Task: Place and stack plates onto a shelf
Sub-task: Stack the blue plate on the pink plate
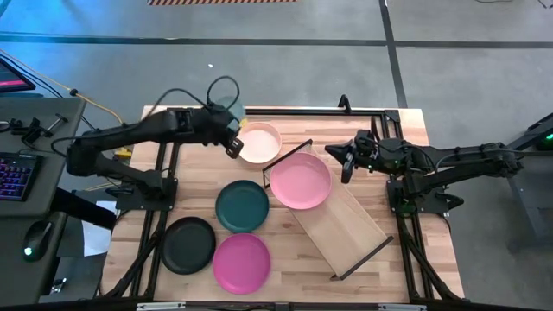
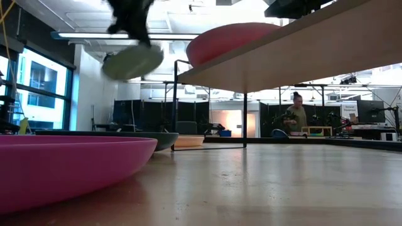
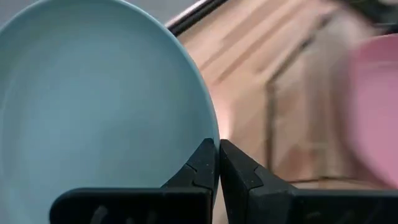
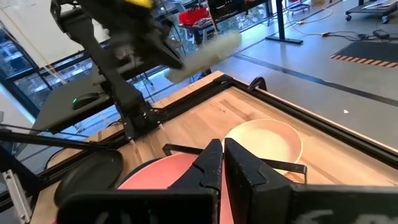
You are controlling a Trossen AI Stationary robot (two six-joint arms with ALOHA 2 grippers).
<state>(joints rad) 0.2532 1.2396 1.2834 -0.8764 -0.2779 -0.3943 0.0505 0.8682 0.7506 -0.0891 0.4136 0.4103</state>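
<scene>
My left gripper (image 1: 233, 145) is shut on the pale teal plate (image 3: 99, 106) and holds it in the air above the table's far left part, beside the cream plate (image 1: 259, 142). The teal plate also shows lifted in the low view (image 2: 132, 61). The light pink plate (image 1: 301, 180) lies on the far end of the wooden shelf (image 1: 346, 226), which stands slantwise on the table. The dark green plate (image 1: 242, 206), the black plate (image 1: 188, 244) and the magenta plate (image 1: 242, 262) lie on the table. My right gripper (image 1: 346, 164) is shut and empty, just right of the pink plate. My left gripper pinches the teal plate's rim (image 3: 210, 134) between its two fingers (image 3: 202, 165), one on the plate's inner face and one on its underside. The plate is lifted clear of the table and hangs tilted (image 2: 132, 61).
Dark metal frames run along the table's far edge (image 1: 302, 112) and at both arm bases. A desk with a keyboard (image 1: 13, 173) stands left of the table. A person (image 2: 295, 116) stands far off in the room behind.
</scene>
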